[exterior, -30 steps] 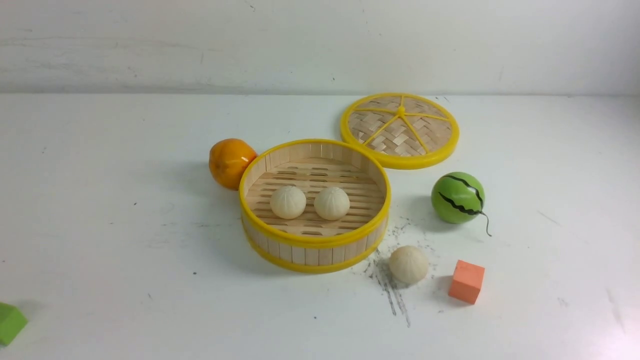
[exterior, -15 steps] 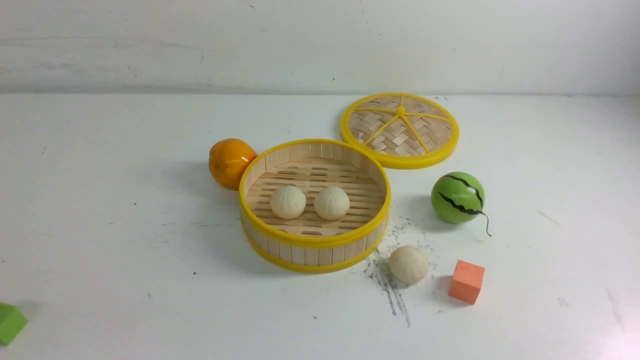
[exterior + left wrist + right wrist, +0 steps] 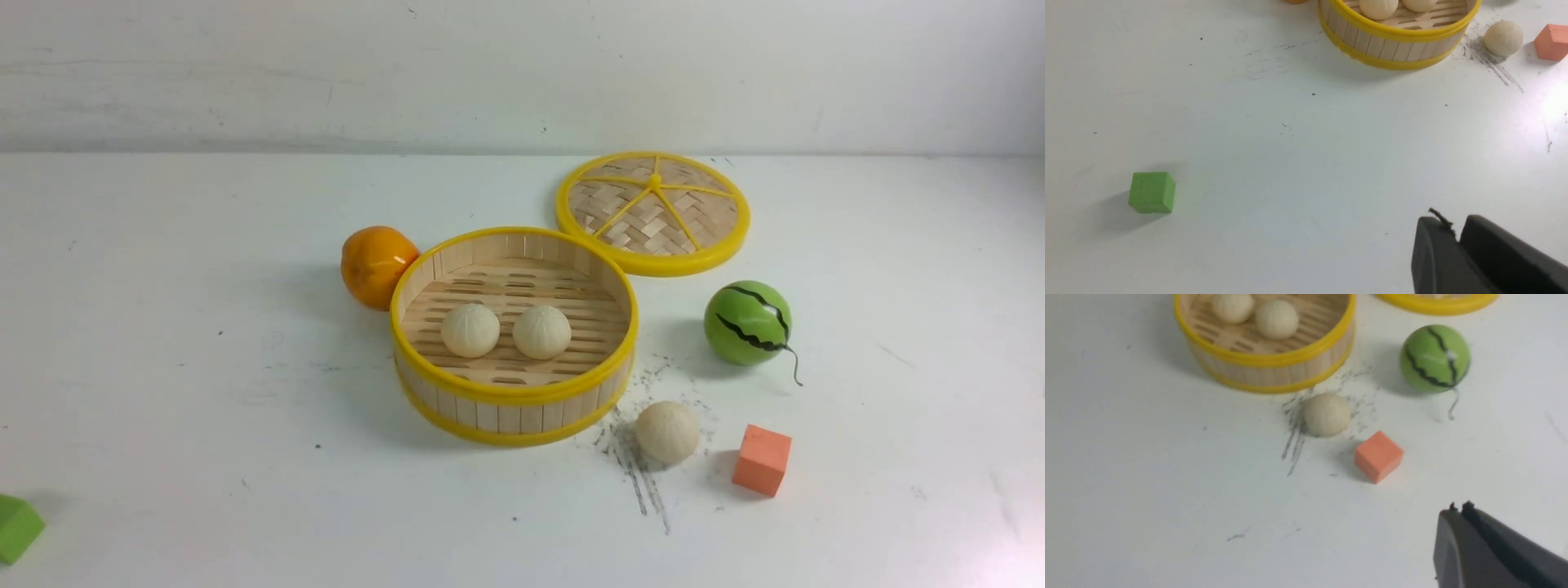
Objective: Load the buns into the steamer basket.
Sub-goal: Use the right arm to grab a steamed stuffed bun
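Note:
The steamer basket [image 3: 513, 394] stands mid-table with two buns on its slatted floor, one on the left [image 3: 470, 330] and one on the right [image 3: 541, 331]. The third bun [image 3: 667, 432] lies on the table just right of the basket's front, over dark scuff marks; it also shows in the right wrist view [image 3: 1327, 415] and the left wrist view [image 3: 1503, 38]. Neither arm shows in the front view. My left gripper [image 3: 1453, 228] is slightly open, over bare table near the front. My right gripper [image 3: 1458, 512] is shut and empty, nearer to me than the loose bun.
An orange [image 3: 376, 265] touches the basket's far left side. The flat woven lid [image 3: 651, 211] lies behind the basket on the right. A green striped melon ball [image 3: 748, 322] and an orange cube [image 3: 762, 459] sit right of the loose bun. A green cube [image 3: 16, 527] lies front left.

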Controlling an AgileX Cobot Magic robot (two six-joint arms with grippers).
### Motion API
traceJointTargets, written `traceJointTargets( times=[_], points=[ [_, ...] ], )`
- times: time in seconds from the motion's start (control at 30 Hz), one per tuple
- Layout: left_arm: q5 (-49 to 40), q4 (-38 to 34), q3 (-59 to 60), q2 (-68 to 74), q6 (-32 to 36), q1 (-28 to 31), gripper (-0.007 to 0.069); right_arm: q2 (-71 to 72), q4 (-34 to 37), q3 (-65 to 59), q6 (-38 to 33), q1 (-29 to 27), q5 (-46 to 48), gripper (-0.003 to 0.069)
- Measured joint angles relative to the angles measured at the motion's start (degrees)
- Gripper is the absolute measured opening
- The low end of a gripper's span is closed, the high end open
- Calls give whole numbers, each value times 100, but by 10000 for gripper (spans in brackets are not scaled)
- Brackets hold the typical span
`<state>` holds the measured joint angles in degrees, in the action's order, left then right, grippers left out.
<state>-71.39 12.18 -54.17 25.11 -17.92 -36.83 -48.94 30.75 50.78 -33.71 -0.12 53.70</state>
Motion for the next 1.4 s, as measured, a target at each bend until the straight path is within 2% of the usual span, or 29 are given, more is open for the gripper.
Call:
traceJointTargets(
  times=[0.1,0.23,0.33,0.37,0.43,0.5,0.57,0.6,0.63,0.67,0.73,0.77,0.8,0.83,0.87,0.93,1.0,1.13,1.23,1.27,1.33,1.4],
  points=[
    [0,-26,0,0,6,0,87,-1045,-321,682,-9,641,437,-15],
    [0,-38,0,0,6,0,89,-2541,-1352,1567,424,1733,813,-10],
    [0,-38,0,0,6,0,90,-3163,-1772,1990,817,2103,841,-6],
    [0,-38,0,0,6,0,91,-3854,-2086,2385,1173,2320,847,4],
    [0,-43,0,0,6,0,91,-4387,-2273,2735,1429,2433,861,25],
    [0,-43,0,0,6,0,91,-4940,-2366,3109,1618,2488,901,69],
    [0,-43,0,0,6,0,91,-5482,-2388,3470,1734,2495,933,144],
    [0,-43,0,0,6,0,91,-5532,-2388,3532,1745,2500,933,153],
    [0,-43,0,0,6,0,91,-5930,-2414,3745,1815,2499,946,241],
    [0,-43,0,0,6,0,91,-5972,-2415,3789,1824,2499,946,251],
    [0,-52,0,0,0,0,91,-6433,-2502,3978,1940,2499,850,389],
    [0,-52,0,0,0,0,91,-6459,-2510,3991,1950,2499,836,398],
    [0,-55,0,0,-32,0,91,-6635,-2537,4006,2000,2499,713,461],
    [0,-55,0,0,-43,0,91,-6654,-2550,4008,2000,2499,699,461],
    [0,-55,0,0,-75,0,91,-6774,-2558,4021,2030,2499,540,505],
    [0,-55,0,0,-112,0,92,-6901,-2558,4039,2091,2499,343,528],
    [0,-55,0,0,-131,0,92,-6965,-2562,4039,2111,2499,214,525],
    [0,-59,0,0,-144,0,97,-6988,-2574,4039,2111,2499,160,442],
    [0,-59,0,0,-149,0,102,-6988,-2616,4050,2111,2501,147,259],
    [0,-59,0,0,-149,0,103,-6988,-2666,4109,2111,2501,192,145],
    [0,-59,0,0,-149,0,106,-6981,-2690,4267,2111,2501,344,36],
    [0,-59,0,0,-149,0,108,-6912,-2684,4479,2111,2507,479,16]
  ],
)
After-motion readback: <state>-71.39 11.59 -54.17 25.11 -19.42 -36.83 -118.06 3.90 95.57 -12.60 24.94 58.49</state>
